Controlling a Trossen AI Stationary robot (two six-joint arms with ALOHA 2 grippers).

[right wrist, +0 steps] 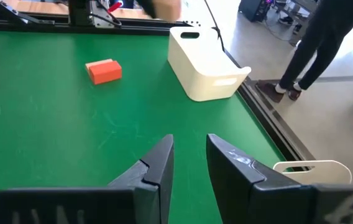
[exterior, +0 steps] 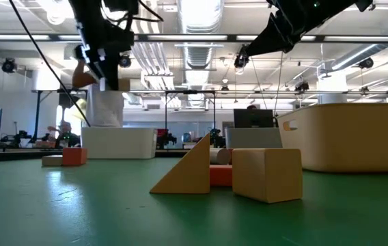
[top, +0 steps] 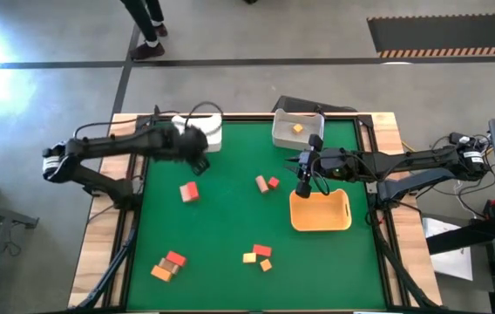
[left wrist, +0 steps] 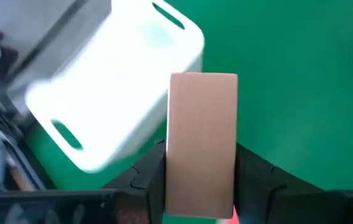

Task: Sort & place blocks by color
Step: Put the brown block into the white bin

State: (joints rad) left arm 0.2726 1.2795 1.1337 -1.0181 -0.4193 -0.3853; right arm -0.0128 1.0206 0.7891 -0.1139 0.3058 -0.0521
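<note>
We are finding no brand, label or readable writing anywhere. The left end effector (left wrist: 201,180) is gripping a tan block (left wrist: 202,143) upright between its fingers, hanging above the desk (top: 230,227) just beside a white bin (left wrist: 114,93) at the far left corner; in the high view this arm is blurring, so the block is hard to make out there. The right end effector (right wrist: 189,165) is hovering empty with its fingers a narrow gap apart, over the green surface at the edge of the orange tray (top: 321,212). A grey bin (top: 297,129) is holding one orange block (top: 298,128). Other blocks are lying scattered: a red one (top: 189,192), a pair near the middle (top: 267,182), and two clusters near the front edge (top: 169,265) (top: 259,255). A person's legs (right wrist: 319,50) are being cut off at the frame edge.
</note>
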